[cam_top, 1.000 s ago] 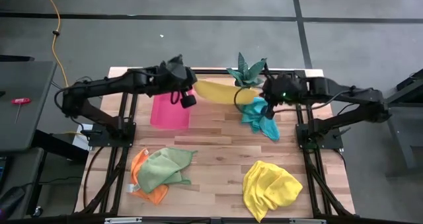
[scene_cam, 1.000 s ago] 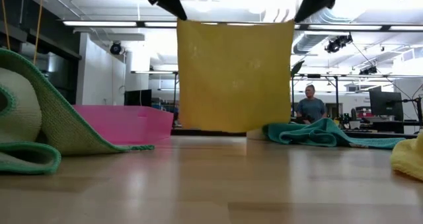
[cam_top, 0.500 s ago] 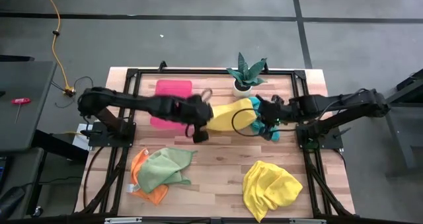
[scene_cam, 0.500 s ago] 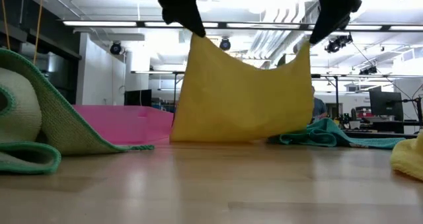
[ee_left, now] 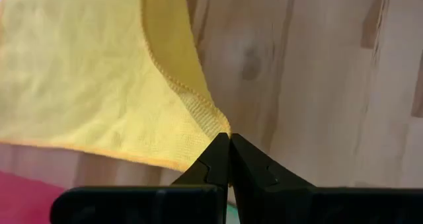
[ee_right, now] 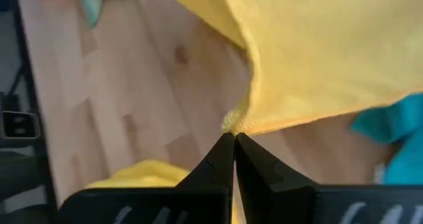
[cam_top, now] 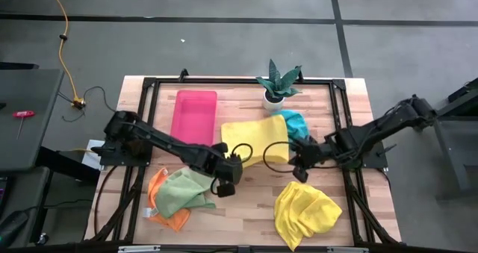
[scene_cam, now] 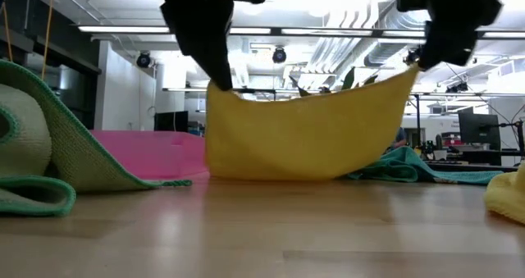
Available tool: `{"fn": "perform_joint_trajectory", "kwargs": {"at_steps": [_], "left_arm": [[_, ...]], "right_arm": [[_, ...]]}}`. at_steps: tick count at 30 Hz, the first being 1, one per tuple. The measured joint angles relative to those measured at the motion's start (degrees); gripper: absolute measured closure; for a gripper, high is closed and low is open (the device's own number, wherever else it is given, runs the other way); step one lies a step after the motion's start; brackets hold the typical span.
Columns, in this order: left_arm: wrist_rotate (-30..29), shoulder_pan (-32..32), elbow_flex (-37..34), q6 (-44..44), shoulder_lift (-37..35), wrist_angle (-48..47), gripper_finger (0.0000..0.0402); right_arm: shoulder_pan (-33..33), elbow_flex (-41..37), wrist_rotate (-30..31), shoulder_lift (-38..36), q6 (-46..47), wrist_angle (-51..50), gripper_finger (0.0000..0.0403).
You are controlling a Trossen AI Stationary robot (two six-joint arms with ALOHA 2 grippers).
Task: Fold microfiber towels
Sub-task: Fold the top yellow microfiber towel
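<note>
I have pulled the yellow towel [cam_top: 252, 137] down and toward the front of the worktop [cam_top: 246, 208]. It hung high between my left fingers [cam_top: 228, 160] and right fingers [cam_top: 296, 163]; now its far half lies flat.

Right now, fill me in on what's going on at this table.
Both arms are laying a yellow towel out on the table. The left end effector and right end effector are each shut on a near corner, with the far part of the cloth already on the wood next to the pink tray. A crumpled yellow towel, a teal towel, and a green towel lying on an orange towel wait unfolded.
</note>
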Motion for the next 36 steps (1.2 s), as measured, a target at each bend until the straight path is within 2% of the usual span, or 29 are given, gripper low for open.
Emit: {"fn": "perform_joint_trajectory", "kwargs": {"at_steps": [9,16,24,31,36], "left_arm": [[0.7,-3.6,-1.6,-7.0,0.6,-0.8,0.0401],[8.7,-5.2,-8.9,-12.3,0.3,4.1,0.0401],[9.0,-5.1,-9.3,-11.9,-1.6,4.3,0.0401],[8.8,-2.1,-9.4,-5.2,-3.3,3.9,0.0401],[6.6,1.8,-9.4,-0.1,-4.9,4.1,0.0401]], "right_arm": [[9.0,-3.5,0.1,1.2,14.4,6.7,0.0403],[13.4,-3.5,-0.4,6.1,19.9,12.0,0.0403],[13.5,-3.5,-10.4,9.9,23.3,16.3,0.0403],[11.9,-3.5,-10.8,10.0,25.3,16.4,0.0403],[8.9,-3.5,-7.0,9.7,25.3,14.5,0.0403]]}}
